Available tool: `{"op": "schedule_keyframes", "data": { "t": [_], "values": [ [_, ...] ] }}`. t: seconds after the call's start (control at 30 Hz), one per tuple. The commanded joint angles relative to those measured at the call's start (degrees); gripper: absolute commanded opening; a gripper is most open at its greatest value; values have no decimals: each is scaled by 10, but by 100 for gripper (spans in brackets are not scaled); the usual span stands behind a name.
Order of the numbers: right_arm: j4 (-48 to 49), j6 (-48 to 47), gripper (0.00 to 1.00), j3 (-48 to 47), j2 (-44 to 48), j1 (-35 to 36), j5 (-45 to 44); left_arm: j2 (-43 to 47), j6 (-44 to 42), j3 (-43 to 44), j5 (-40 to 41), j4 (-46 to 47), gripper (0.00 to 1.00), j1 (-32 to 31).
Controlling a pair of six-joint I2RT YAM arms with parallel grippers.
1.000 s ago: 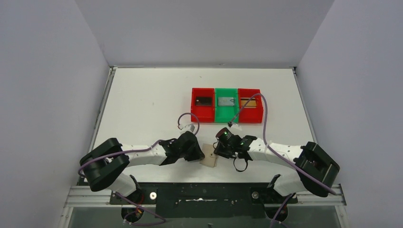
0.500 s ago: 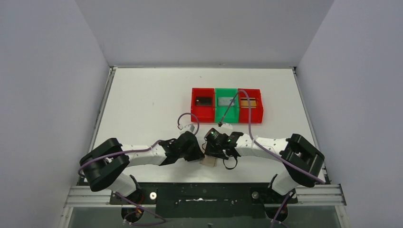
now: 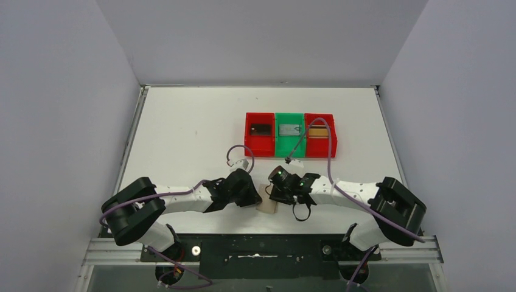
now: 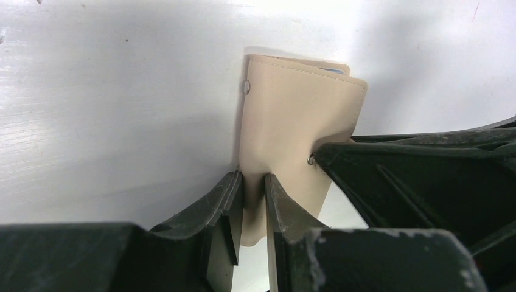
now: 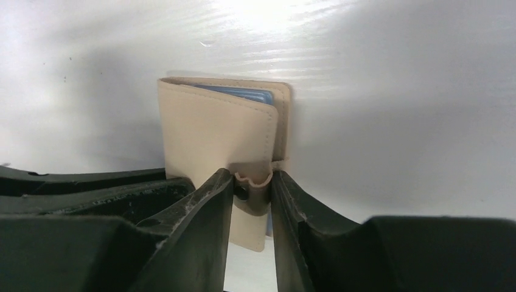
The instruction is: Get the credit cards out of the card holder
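Beyond the arms on the white table point(image 3: 182, 134), three joined trays sit in a row, the red tray point(image 3: 260, 145), the green tray point(image 3: 289, 145) and a second red tray point(image 3: 320, 146), each with a flat card-like item inside. The right arm's purple cable point(image 3: 331, 155) loops over them. The tan card holder point(image 3: 267, 206) is folded, near the front edge, between both grippers. Both arms reach low and inward. The left gripper point(image 4: 252, 182) is pinched on the holder's folded spine; the right gripper point(image 5: 252, 182) is squeezed around the closure tab point(image 5: 252, 193)
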State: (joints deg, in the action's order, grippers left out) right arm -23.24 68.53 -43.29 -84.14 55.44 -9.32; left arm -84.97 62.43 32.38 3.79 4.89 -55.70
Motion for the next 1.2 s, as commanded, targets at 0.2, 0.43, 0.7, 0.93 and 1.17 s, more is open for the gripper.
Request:
{"op": "schedule_keyframes", "data": {
  "t": [0.2,0.43,0.7,0.93,1.17],
  "values": [
    [102,-29,24,82,100,-60,64,1,-7,-17,9,-33,0,6],
    [16,-44,55,33,94,-48,8,4,-20,-5,8,-36,0,5],
    [-66,-44,69,-28,62,-11,-49,43,-32,4,19,-47,15,4],
    [-51,-21,78,-31,56,1,-74,93,-40,-2,39,-52,29,6],
    [2,-10,80,6,74,0,-38,134,-41,-15,63,-63,45,8]
  ]
}}
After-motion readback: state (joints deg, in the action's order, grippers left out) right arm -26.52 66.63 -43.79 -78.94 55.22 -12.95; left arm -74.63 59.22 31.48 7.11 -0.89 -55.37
